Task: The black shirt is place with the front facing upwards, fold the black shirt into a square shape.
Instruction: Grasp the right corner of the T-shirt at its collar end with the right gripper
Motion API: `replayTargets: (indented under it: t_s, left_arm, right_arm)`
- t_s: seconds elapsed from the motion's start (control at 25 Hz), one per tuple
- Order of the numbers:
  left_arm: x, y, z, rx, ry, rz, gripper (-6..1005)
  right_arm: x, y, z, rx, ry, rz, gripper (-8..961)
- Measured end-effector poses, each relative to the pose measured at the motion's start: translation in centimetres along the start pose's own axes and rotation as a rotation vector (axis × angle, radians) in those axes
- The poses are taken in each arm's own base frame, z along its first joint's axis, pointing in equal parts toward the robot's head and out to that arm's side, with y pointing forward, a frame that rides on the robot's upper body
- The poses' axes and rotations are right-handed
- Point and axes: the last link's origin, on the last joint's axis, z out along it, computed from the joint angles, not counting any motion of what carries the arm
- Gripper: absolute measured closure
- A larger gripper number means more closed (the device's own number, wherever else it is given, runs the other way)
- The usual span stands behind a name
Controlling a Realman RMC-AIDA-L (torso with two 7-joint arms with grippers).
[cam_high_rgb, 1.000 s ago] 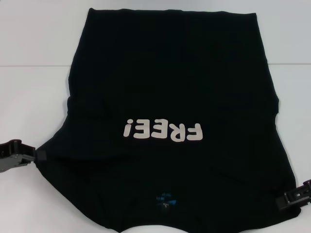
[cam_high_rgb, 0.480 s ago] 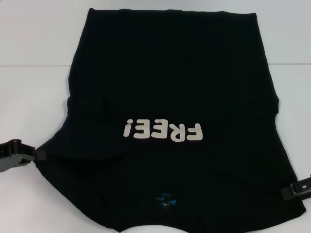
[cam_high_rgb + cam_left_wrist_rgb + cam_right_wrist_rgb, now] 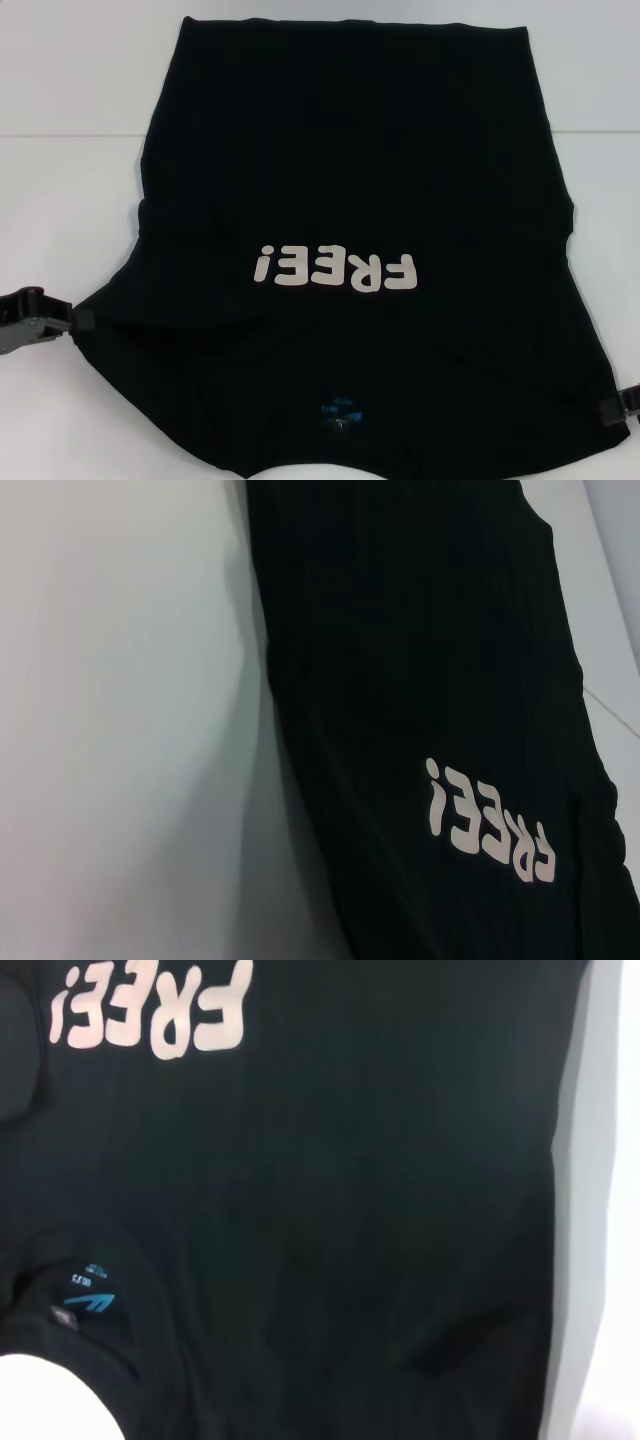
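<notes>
the black left gripper [image 3: 60,322] reaches in low from the left edge of the head view, level, its tip at the cloth's side. the black right gripper [image 3: 618,408] shows only a tip at the right edge, whether its fingers are open or closed hard to tell.

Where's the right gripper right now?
Head view, far right edge: the right gripper sits at the black shirt's near right sleeve edge, mostly out of frame.

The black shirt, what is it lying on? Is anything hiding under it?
The black shirt lies flat on a white table, which shows around it. The left pincer is at its left edge, the right pincer at its right edge. Anything underneath the cloth is covered and cannot be seen.
</notes>
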Motion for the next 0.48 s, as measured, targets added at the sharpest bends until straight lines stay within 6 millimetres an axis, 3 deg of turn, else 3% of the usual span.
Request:
replayTargets:
  t_s: [0.48]
  left_arm:
    - [0.08, 0.05, -0.06, -0.006, 0.008, 0.004, 979]
  right_arm:
    - [-0.01, 0.39, 0.72, -0.013, 0.012, -0.002, 150]
